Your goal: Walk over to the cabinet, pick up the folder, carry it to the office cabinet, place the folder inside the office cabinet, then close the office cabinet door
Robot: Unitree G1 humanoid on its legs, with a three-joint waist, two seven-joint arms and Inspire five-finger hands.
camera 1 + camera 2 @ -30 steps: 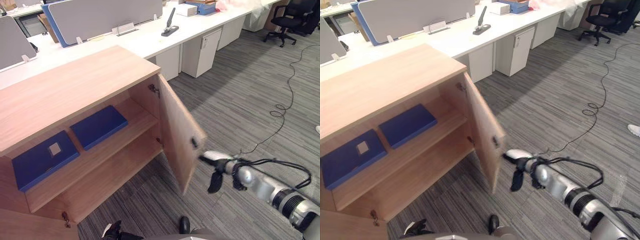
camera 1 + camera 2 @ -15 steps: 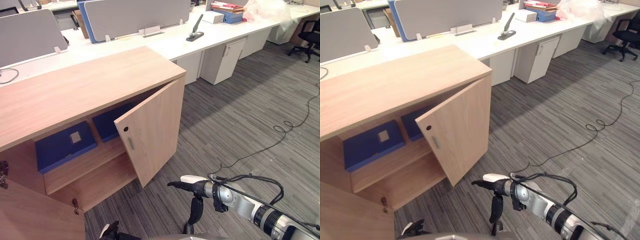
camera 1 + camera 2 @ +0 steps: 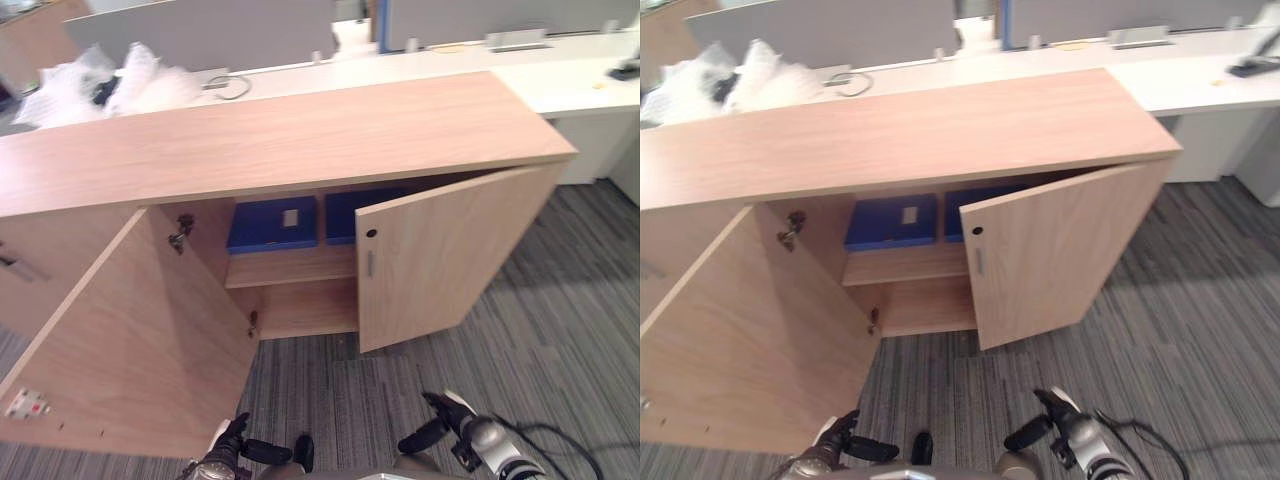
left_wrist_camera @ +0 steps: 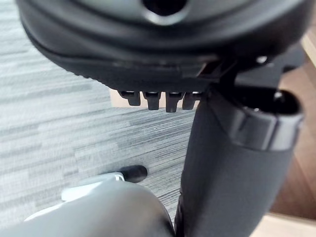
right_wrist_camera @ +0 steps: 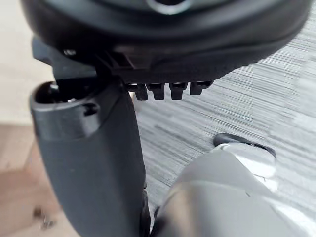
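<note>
1. The long light-wood office cabinet (image 3: pixel 300 130) stands with both doors open. The left door (image 3: pixel 140 340) is swung wide towards the robot, and the right door (image 3: pixel 440 255) is about half shut.
2. A flat blue folder with a small white label (image 3: pixel 270 222) lies on the upper shelf (image 3: pixel 290 267) inside the cabinet. A second blue folder (image 3: pixel 343 213) lies just beside it, and its right part is hidden behind the right door.
3. The head views place the left hand (image 3: pixel 235 448) and the right hand (image 3: pixel 440 428) low over the grey striped carpet (image 3: pixel 560 330), well apart from the cabinet.
4. In the left wrist view, the fingers (image 4: pixel 154 100) lie in a relaxed row beside the thumb (image 4: pixel 232 163) and hold nothing.
5. In the right wrist view, the fingers (image 5: pixel 163 90) and the thumb (image 5: pixel 89 163) are loose in the same way, and the hand is empty.
6. The left eye view shows a white fitting on the inner face of the left door and a metal hinge (image 3: pixel 181 233) inside the cabinet.
7. Behind the cabinet there is a white desk (image 3: pixel 570 85) with grey partition screens (image 3: pixel 230 30). A crumpled clear plastic wrap (image 3: pixel 100 80) lies at its left end.
</note>
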